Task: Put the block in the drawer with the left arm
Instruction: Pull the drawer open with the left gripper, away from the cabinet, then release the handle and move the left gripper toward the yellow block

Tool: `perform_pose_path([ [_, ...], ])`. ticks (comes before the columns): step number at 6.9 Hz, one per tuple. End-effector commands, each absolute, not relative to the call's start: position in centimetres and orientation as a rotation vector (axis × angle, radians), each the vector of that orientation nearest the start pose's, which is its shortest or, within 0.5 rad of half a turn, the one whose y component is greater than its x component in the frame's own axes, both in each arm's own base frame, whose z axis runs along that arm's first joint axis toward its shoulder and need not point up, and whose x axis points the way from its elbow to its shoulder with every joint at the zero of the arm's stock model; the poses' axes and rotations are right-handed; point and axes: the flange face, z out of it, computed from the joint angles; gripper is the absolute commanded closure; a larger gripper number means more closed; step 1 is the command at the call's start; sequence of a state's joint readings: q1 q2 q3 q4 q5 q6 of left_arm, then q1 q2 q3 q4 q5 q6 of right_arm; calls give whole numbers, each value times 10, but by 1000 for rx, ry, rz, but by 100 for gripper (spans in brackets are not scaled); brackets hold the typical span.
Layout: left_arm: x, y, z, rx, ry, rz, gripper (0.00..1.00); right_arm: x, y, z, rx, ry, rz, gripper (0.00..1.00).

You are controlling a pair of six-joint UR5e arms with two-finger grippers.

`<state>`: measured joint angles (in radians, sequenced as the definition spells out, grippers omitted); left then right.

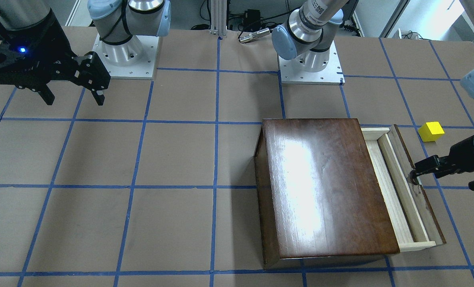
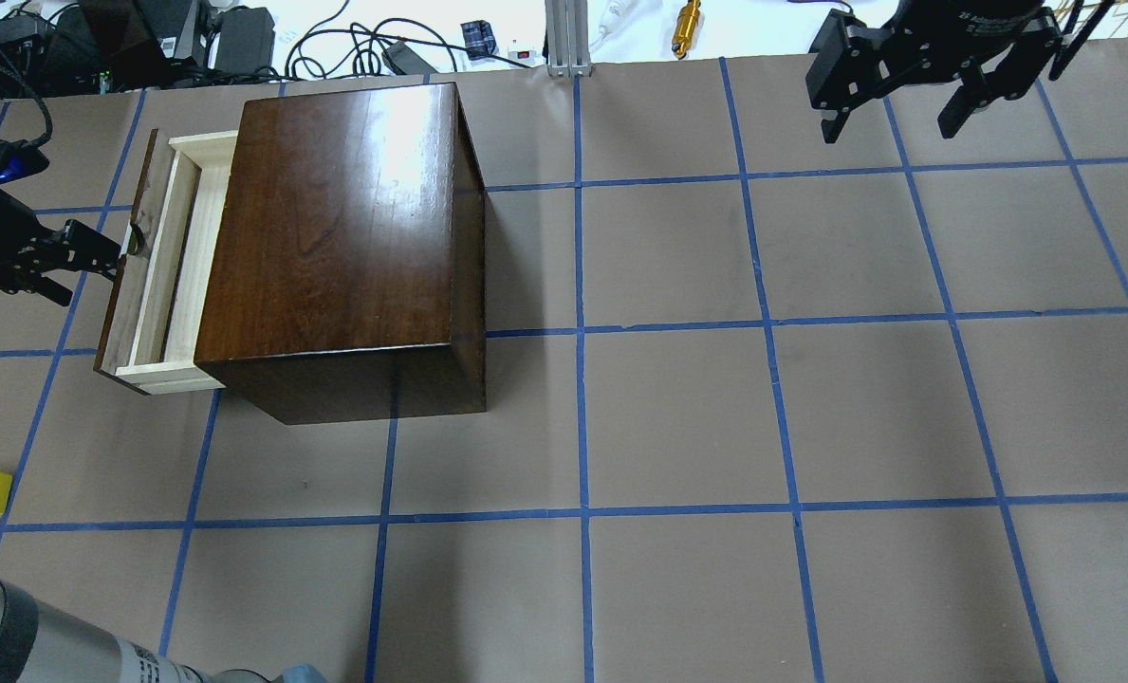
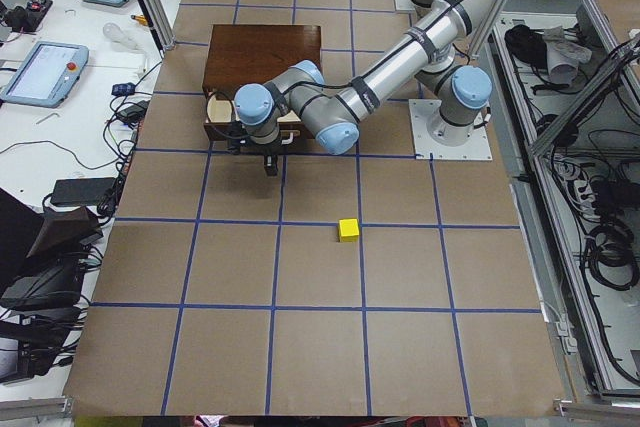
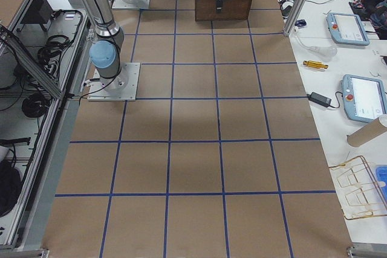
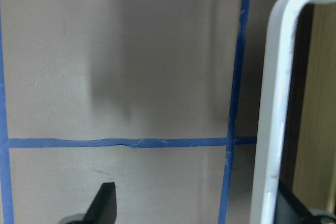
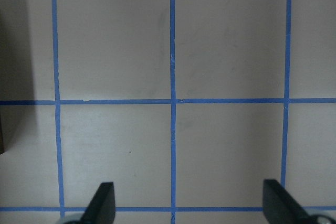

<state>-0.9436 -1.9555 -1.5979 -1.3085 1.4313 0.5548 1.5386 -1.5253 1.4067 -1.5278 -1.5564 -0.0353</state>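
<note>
Wood grain showed plainly on your drawer (image 1: 396, 199), a shallow tray of pale unfinished boards with a dark brown front, which stood partly out of the glossy dark-brown box (image 1: 324, 187). You had the left gripper (image 2: 89, 277) at the drawer front with its black fingers spread. In the left wrist view the metal pull (image 5: 275, 103), a smooth pale bar with a rounded bend, stood just beside one fingertip (image 5: 289, 208) and well apart from the other; whether that finger touched it you could not have told. The block (image 1: 431, 130), a small bright yellow cube with crisp edges, lay on the table (image 1: 101, 159) near the drawer front, outside the tray and apart from the gripper. The table wore matte brown paper crossed by blue tape lines (image 1: 216, 159). Your right gripper (image 1: 73, 99) hung over the table's other end, well apart from the box, its angular black fingers wide apart and gripping nothing.
</note>
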Motion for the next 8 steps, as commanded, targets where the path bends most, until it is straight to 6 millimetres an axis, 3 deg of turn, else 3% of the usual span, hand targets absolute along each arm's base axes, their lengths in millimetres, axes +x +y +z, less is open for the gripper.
perform_pose_path([
  [1, 237, -575, 289, -145, 3338, 66, 0, 118, -520, 541, -6, 3127, -118, 0],
  [5, 236, -576, 294, -146, 3341, 65, 0, 118, -519, 542, -6, 3127, -121, 0],
  [8, 232, -569, 361, -108, 3350, 119, 0, 117, -520, 542, -3, 3128, -121, 0],
])
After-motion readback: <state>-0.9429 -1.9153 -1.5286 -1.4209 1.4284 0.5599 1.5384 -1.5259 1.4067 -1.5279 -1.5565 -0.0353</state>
